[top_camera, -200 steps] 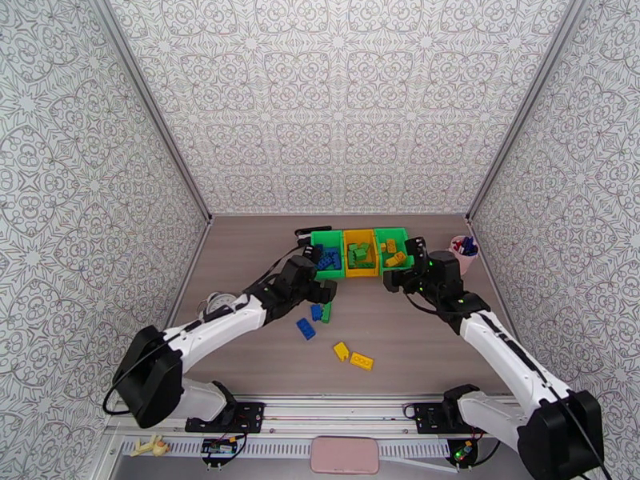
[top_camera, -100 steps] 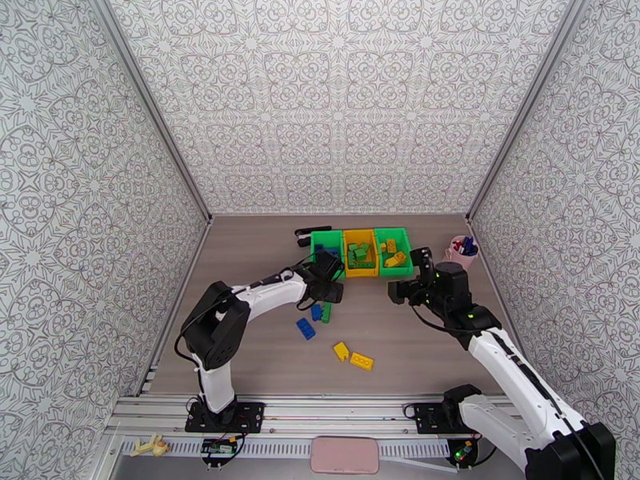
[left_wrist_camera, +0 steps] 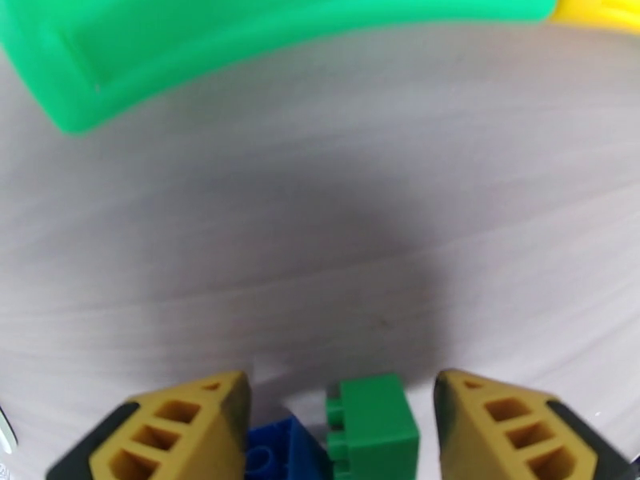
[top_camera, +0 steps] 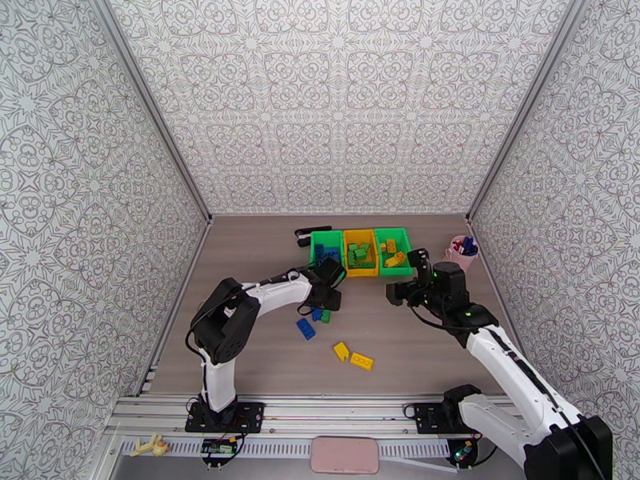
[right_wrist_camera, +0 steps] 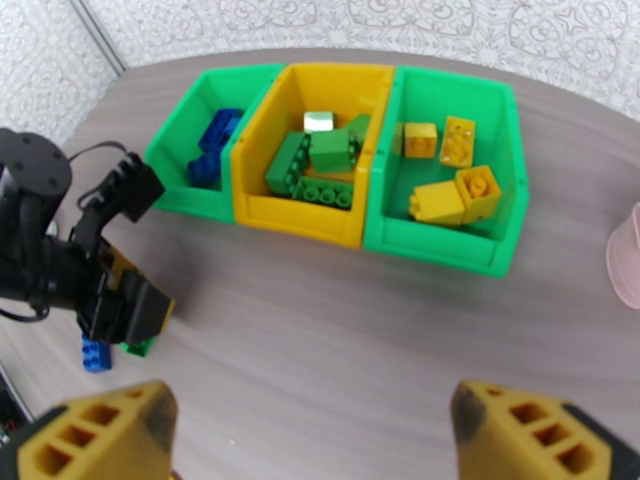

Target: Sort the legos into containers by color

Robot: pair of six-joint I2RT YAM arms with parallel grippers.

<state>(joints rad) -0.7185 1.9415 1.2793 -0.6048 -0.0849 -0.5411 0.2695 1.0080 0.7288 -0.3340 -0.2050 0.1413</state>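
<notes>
Patterned grey-white walls (top_camera: 336,106) close you in on three sides, with the wood-grain table (top_camera: 416,338) between them. Your left arm (top_camera: 264,296) folds back sharply and reaches toward the middle; your right arm (top_camera: 504,354) stretches up the right side. At the far part of the table three containers sit touching in a row, each with its long axis running near to far: a left green bin (right_wrist_camera: 180,203) holding blue bricks, a yellow bin (right_wrist_camera: 296,218) holding green bricks, and a right green bin (right_wrist_camera: 436,246) holding yellow ones. A pink cup (top_camera: 462,254) stands just right of the row, apart from it. Your right gripper (right_wrist_camera: 312,398) hovers in front of the bins, claw spread wide, nothing between its fingers (right_wrist_camera: 104,430). Your left gripper (left_wrist_camera: 342,384) is down at the table just in front of the left green bin, claw partly open and straddling a green brick (left_wrist_camera: 372,430); a sliver of table shows between that brick and one finger (left_wrist_camera: 496,426), so you are not clamped on it. The brick's studs face sideways toward the other finger, where a blue brick (left_wrist_camera: 276,454) lies just beside it. From above, its long axis runs roughly near to far. Nearer you, loose on the table, lie a slanted blue brick (top_camera: 306,328), a small yellow brick (top_camera: 342,350), and a longer yellow brick (top_camera: 362,361), studs up, its long axis running left to right.
</notes>
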